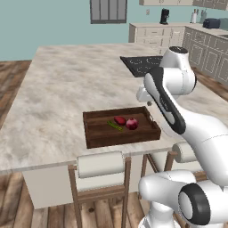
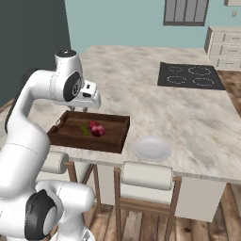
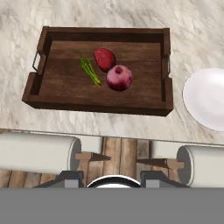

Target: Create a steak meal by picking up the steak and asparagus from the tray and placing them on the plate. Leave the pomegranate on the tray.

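The dark wooden tray (image 3: 65, 98) sits on the marble island counter (image 1: 53, 89), close to the counter's near edge. All three foods lie together near the tray's middle. The steak (image 3: 105, 58), a flat red oval, touches or almost touches the pomegranate (image 3: 119, 78), which lies on the steak's near side, toward the counter edge. The asparagus (image 3: 90, 71), a thin green stalk, lies just beside both, on the side away from the plate. In the left base view the same group reads as steak (image 1: 120, 120), pomegranate (image 1: 132, 124) and asparagus (image 1: 115, 126); in the right base view the pomegranate (image 2: 98, 129) and asparagus (image 2: 84, 129) are distinct, while the steak is hard to separate from the fruit.

The white plate (image 3: 208, 98) rests on the counter beside the tray's end, apart from it, with nothing on it. In the right base view the plate (image 2: 152, 148) lies near the counter's front edge.

The gripper (image 2: 84, 109) hangs above the tray's far rim in the right base view, clear of the foods and touching nothing. In the hand view the foods appear well ahead of the finger tips (image 3: 70, 178), with the tray's near wall and the counter edge between. Nothing lies between the finger tips; they stand apart in the hand view.

Two stools with pale padded backs (image 1: 100, 164) stand against the counter's near side, below the tray.
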